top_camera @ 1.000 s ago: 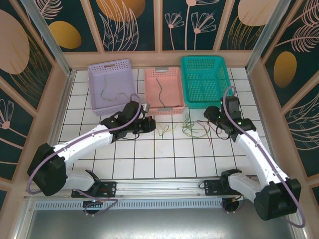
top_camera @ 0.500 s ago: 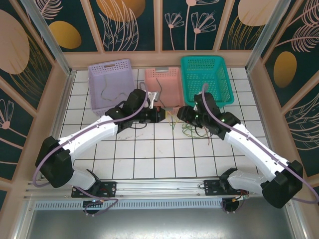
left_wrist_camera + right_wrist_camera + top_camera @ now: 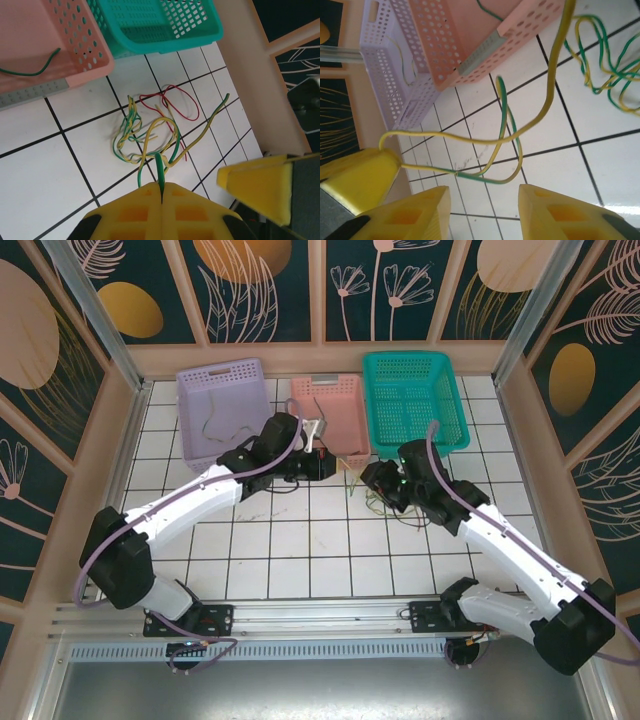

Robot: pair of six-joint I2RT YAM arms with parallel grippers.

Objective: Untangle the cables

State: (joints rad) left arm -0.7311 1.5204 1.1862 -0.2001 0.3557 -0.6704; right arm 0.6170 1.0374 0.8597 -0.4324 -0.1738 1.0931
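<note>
Both arms have swung inward over the past second, and the left gripper (image 3: 322,464) now sits just in front of the pink basket (image 3: 330,405), its fingers pressed together on a green-and-yellow cable (image 3: 158,167). The right gripper (image 3: 372,478) hangs beside the tangle of cables (image 3: 378,500) on the tiled table (image 3: 300,550), jaws apart, with a yellow-green strand (image 3: 550,85) looping across the gap.

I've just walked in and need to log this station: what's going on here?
Two arms are working on a tangle of cables on the tiled table. The left gripper is shut on one end of a green-and-yellow cable that leads into it, in front of the pink basket. The right gripper is open, a loop of that cable just ahead of its fingers. A green cable already lies in the pink basket.
</note>
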